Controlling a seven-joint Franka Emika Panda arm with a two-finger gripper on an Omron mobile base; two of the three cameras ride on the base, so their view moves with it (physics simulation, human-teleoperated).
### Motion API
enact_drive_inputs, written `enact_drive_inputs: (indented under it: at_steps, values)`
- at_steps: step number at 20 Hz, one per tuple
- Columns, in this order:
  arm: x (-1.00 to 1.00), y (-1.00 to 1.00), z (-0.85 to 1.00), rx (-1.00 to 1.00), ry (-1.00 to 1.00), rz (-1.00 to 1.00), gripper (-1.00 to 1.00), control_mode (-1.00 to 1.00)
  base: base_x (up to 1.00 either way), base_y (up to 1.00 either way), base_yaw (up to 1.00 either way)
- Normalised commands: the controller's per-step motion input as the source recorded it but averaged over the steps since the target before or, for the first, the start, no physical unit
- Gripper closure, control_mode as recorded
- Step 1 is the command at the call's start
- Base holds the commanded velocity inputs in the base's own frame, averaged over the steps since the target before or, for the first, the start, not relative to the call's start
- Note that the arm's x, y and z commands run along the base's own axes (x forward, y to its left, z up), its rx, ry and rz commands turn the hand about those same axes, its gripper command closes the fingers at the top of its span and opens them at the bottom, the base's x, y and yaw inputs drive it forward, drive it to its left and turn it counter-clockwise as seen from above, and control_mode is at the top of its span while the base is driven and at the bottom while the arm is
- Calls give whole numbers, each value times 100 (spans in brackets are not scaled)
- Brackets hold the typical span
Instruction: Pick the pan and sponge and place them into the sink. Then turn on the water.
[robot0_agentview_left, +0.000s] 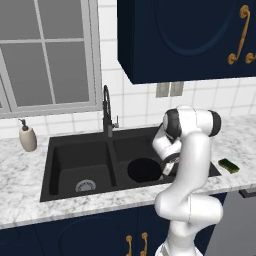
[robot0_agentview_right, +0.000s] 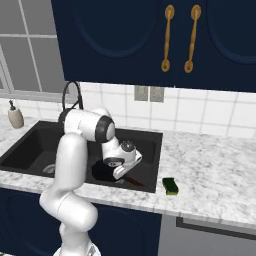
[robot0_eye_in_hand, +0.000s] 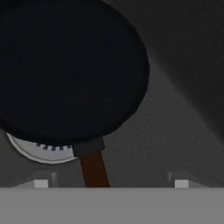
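Note:
The black pan (robot0_agentview_left: 144, 170) lies in the right basin of the black sink (robot0_agentview_left: 80, 150), partly covering that basin's silver drain (robot0_eye_in_hand: 39, 151). In the hand view the pan (robot0_eye_in_hand: 65, 65) is close below me, and its brown handle (robot0_eye_in_hand: 94, 168) runs down between my fingertips. My gripper (robot0_eye_in_hand: 111, 183) is open, with its tips wide apart on either side of the handle and not touching it. From the right base view the gripper (robot0_agentview_right: 120, 175) hangs low inside the basin over the handle (robot0_agentview_right: 134, 181). The yellow and green sponge (robot0_agentview_left: 229, 165) rests on the counter right of the sink. No water runs from the faucet (robot0_agentview_left: 106, 107).
A beige soap dispenser (robot0_agentview_left: 28, 137) stands on the marble counter left of the sink. The left basin shows its drain (robot0_agentview_left: 85, 186). Dark blue cabinets hang above (robot0_agentview_right: 150, 40), and a window is behind the faucet.

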Motion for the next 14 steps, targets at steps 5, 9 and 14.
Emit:
enact_drive_inputs:
  at_steps: [5,9,14]
  values:
    - [-18,0,92,-6,-1,3,-100,-100,0,0,0]
    - [-16,0,100,-2,-1,8,-100,-100,0,0,0]
    - [-4,0,100,0,0,16,-100,-100,0,0,0]
